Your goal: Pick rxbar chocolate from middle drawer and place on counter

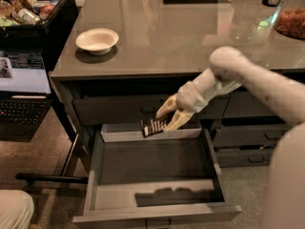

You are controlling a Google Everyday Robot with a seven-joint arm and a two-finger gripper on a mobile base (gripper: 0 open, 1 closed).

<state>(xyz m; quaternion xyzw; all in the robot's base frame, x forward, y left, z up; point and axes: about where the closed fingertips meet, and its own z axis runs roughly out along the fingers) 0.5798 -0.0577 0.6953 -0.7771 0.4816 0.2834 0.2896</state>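
Claw (163, 120): closed on the right end of the bar (151, 127), over the rear of the drawer (152, 161).
Bar: held at 8 o'clock from the claw, clear of the drawer floor.
Handling: judged light, flat, slick-wrapped; best pinched across its faces.

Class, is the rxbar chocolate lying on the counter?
No: the gripper holds the rxbar chocolate over the open middle drawer, below the counter edge.

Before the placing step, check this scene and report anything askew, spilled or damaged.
Nothing is spilled or damaged. The only oddity: the rxbar chocolate sits tilted in the gripper, pinched at one end, above the open middle drawer. The white bowl stands upright on the counter.
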